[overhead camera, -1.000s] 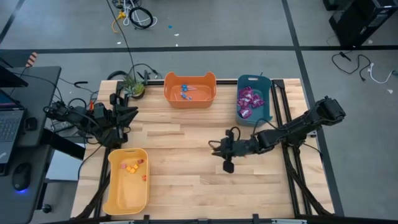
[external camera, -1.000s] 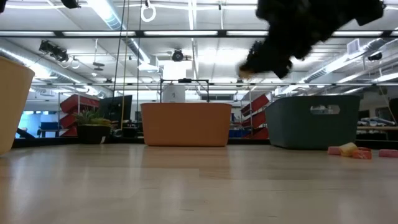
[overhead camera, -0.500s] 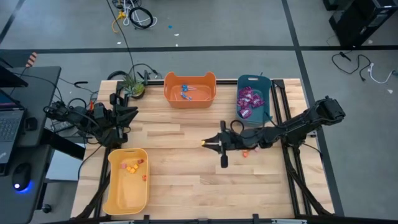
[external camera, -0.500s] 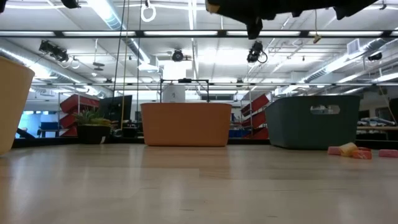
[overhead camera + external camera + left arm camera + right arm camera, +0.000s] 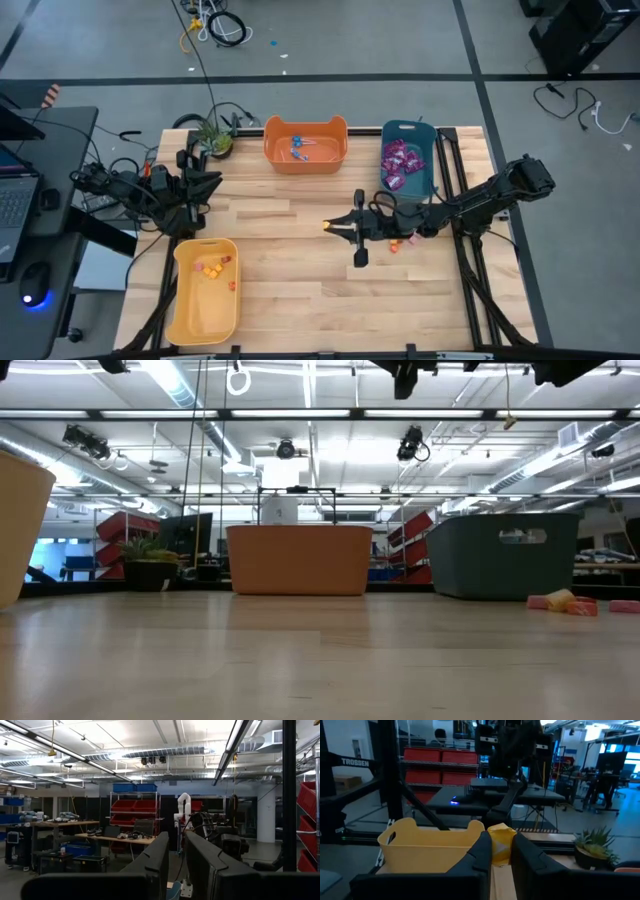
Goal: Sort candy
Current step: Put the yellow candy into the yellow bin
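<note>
My right gripper hangs level over the middle of the table, pointing toward its left edge, shut on a small yellow-orange wrapped candy. A few loose pieces lie on the table beneath its arm and also show in the low view. More small pieces lie in the yellow bin. Blue lollipops lie in the orange bin, and purple packets in the teal bin. My left gripper waits folded back at the table's left edge, fingers slightly apart with nothing between them. My right gripper pinches the small candy by its crinkled yellow wrapper between its two fingers. The fingers lie level and come from the table's right side. The piece is lifted clear of the table.
A potted plant stands at the far left corner. In the right wrist view, the yellow bin lies ahead of the gripper, with my left arm behind it. Bare wood spreads between the yellow bin and the right arm.
My right gripper has risen from the loose pieces and tipped from pointing down to level, shifting a little toward the table's left edge. It stays shut on the yellow-orange piece, now lifted clear. The loose pieces under the arm have come into sight.
</note>
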